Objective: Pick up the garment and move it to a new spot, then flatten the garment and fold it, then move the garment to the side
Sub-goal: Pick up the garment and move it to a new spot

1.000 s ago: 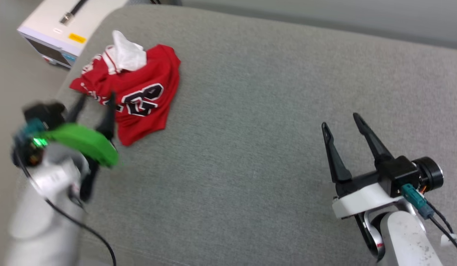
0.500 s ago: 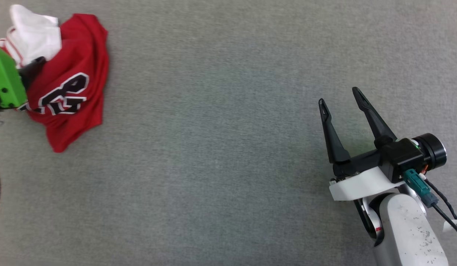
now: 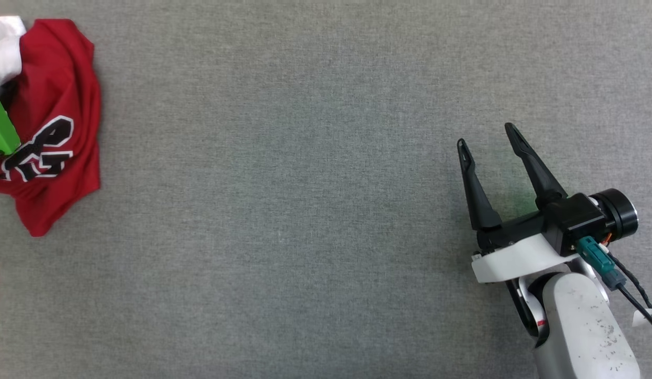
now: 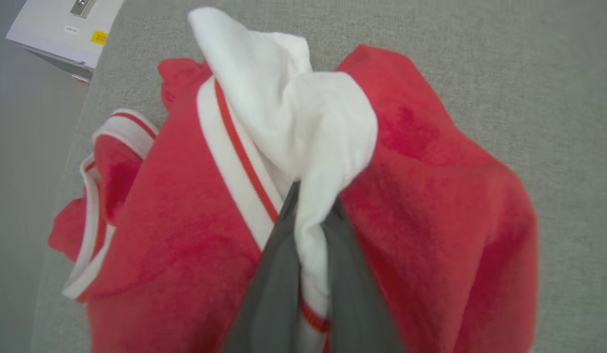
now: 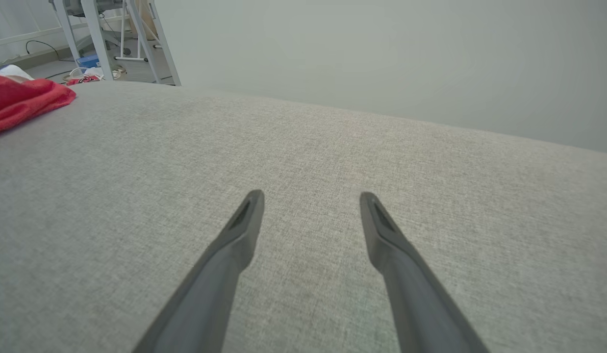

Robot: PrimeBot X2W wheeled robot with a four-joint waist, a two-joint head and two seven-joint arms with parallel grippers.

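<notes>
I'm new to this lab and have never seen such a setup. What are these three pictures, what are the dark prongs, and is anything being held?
These come from three cameras on a two-armed robot. The head view looks down on a grey fabric surface. The other two sit on the wrists and look along each arm's two dark fingers.

The prongs are those fingers. In the head view the right gripper stands open above the bare fabric, holding nothing; its wrist view shows the same spread fingers.

At the left edge lies the garment, a crumpled red jersey with white parts and black lettering. In the left wrist view the left gripper is shut on a white fold of it. A pale box stands beyond the surface's edge.
</notes>
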